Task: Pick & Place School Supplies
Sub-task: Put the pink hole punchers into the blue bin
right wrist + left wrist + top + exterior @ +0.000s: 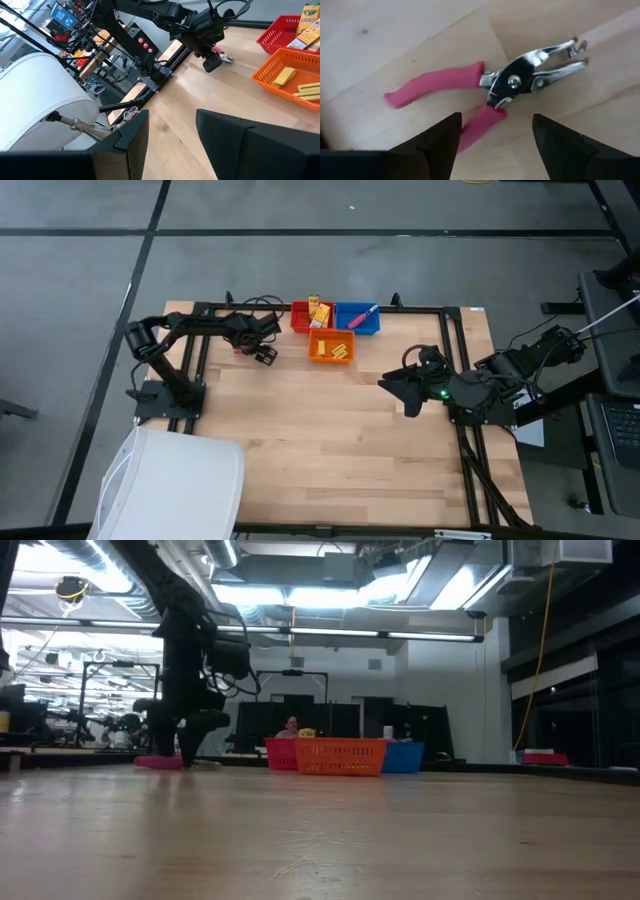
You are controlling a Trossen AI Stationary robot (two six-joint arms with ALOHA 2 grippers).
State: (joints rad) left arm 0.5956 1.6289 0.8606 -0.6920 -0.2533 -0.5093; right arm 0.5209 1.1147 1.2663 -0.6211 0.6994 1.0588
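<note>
Pale wooden tabletop lay under your left gripper, whose fingers stood wide apart, empty, above the pink-handled metal punch pliers lying flat near the red plastic bin; your right gripper waited open, well apart

High view: overhead, straight down, far off; takes in whole light wooden table, both arms, grey floor around.

Low view: at tabletop height, level across table toward room behind; orange mesh plastic bin at far edge, small.

Left wrist view: very near, looking down on tabletop at pink-handled metal plier-like tool.

Right wrist view: looks across table toward left arm; shares orange bin, red mesh plastic bin and pink tool with high view.
</note>
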